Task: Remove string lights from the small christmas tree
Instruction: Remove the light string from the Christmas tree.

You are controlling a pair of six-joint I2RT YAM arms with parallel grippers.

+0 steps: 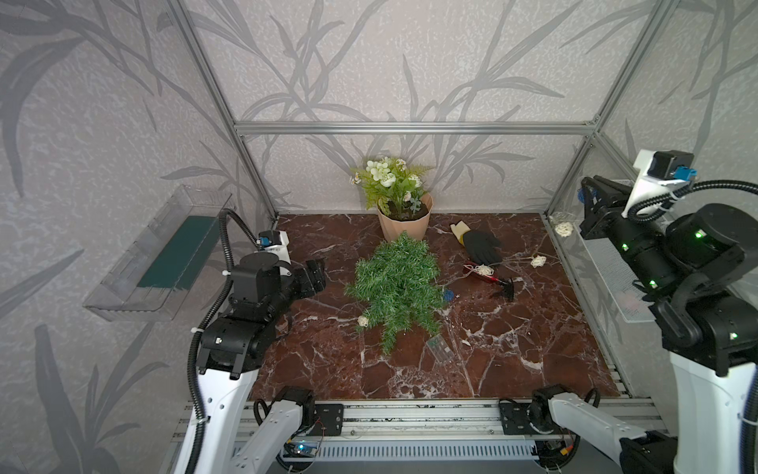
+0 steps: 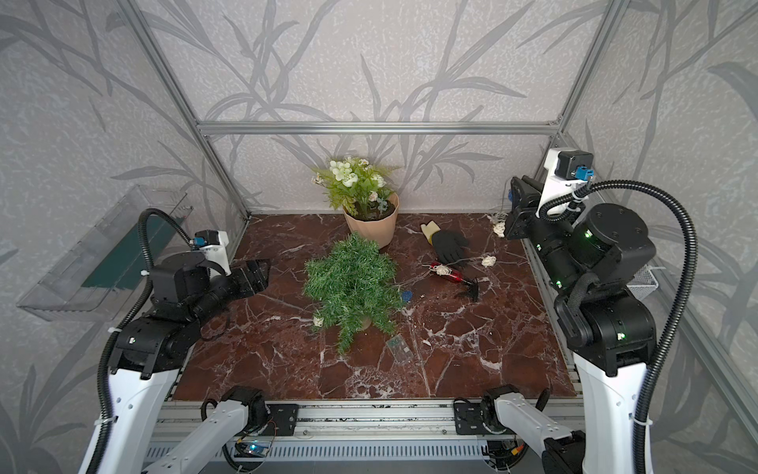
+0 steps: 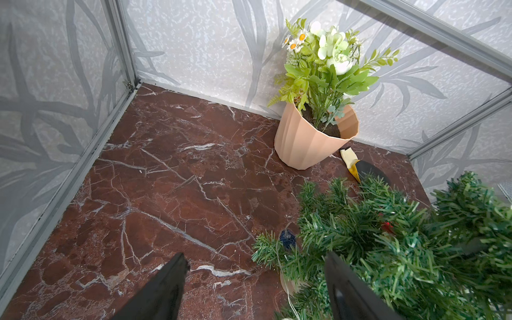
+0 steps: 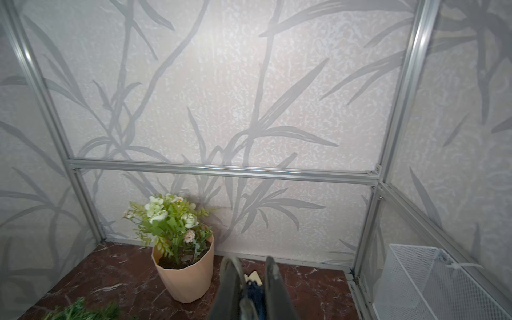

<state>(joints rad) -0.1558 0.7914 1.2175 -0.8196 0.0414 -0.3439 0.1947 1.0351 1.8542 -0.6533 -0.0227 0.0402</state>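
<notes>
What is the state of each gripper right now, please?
Left gripper: open, holding nothing.
Right gripper: shut on a blue ball of the string lights.

Found the small christmas tree at the middle of the table, just before the potted plant at the back wall. Saw the glove right of the pot and the hand rake just before the glove. Traced the string lights from the tree rightward across the rake's handle toward the right rear corner. Spotted their battery box on the table before the tree, slightly right. Located the left gripper left of the tree, apart from it, and the right gripper above the right rear edge, near the wire basket.
</notes>
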